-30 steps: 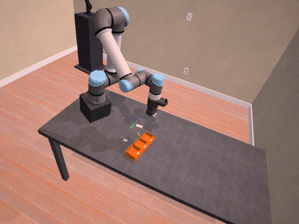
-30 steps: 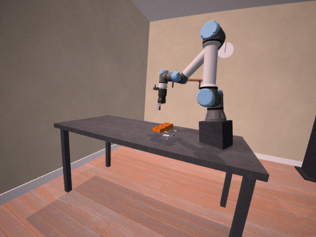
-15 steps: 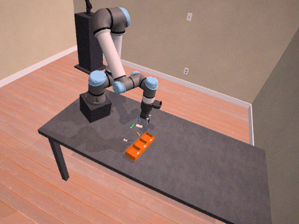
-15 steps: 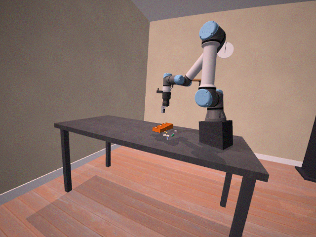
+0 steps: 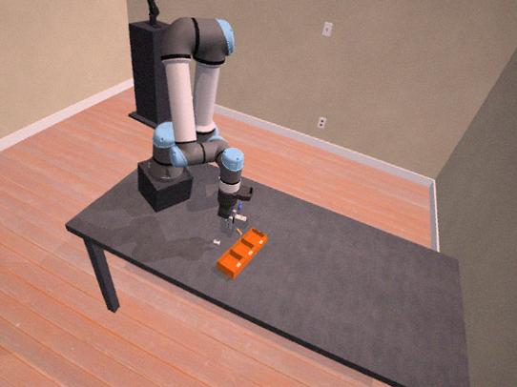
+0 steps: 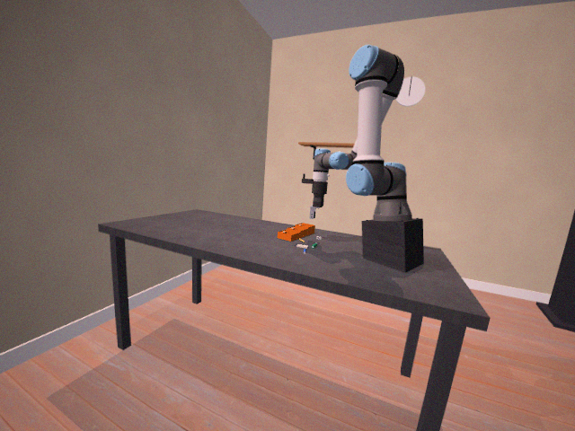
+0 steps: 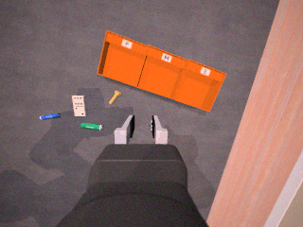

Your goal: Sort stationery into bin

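Note:
My gripper is open and empty. It hangs above the table, just beside the long side of the orange three-part bin. The bin's parts are marked P, M and E, and all show only orange floor. Left of the fingers in the wrist view lie a green marker, a blue marker, a white domino and a small yellow peg.
A small white piece lies apart on the table, on the arm's side of the bin. The arm's black base block stands at the table's corner. The table edge runs close on the right in the wrist view.

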Controlling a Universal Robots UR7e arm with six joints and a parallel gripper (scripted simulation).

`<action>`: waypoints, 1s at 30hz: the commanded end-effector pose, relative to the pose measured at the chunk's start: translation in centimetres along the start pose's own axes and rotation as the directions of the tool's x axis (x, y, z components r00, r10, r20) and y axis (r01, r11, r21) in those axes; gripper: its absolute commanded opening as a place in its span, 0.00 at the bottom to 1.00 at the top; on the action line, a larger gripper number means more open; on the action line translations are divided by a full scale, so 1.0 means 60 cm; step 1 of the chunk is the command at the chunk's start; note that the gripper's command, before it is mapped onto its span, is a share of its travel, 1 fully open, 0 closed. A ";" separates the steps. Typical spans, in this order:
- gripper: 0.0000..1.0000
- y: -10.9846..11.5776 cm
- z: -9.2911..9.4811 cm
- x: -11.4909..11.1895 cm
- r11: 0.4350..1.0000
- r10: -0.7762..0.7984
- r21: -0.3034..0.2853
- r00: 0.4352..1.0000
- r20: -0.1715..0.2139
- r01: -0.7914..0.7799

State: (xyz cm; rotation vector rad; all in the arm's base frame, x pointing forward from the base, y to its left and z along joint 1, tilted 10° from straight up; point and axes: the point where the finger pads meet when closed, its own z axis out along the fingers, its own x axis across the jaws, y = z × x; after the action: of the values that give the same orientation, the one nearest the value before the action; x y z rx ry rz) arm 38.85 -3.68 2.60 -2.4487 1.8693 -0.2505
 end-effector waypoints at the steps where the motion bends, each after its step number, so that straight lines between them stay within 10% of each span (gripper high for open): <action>1: 0.62 0.027 0.028 0.020 1.000 -0.005 0.014 1.000 0.000 0.005; 8: 0.62 0.077 0.064 0.048 1.000 -0.005 0.014 1.000 0.000 0.005; 30: 0.62 0.069 0.064 0.043 1.000 -0.005 0.014 1.000 0.000 0.005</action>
State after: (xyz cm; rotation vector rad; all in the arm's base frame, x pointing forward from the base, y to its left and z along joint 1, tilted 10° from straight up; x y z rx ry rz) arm 36.08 -7.55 -1.54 -2.4444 1.8556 -0.2605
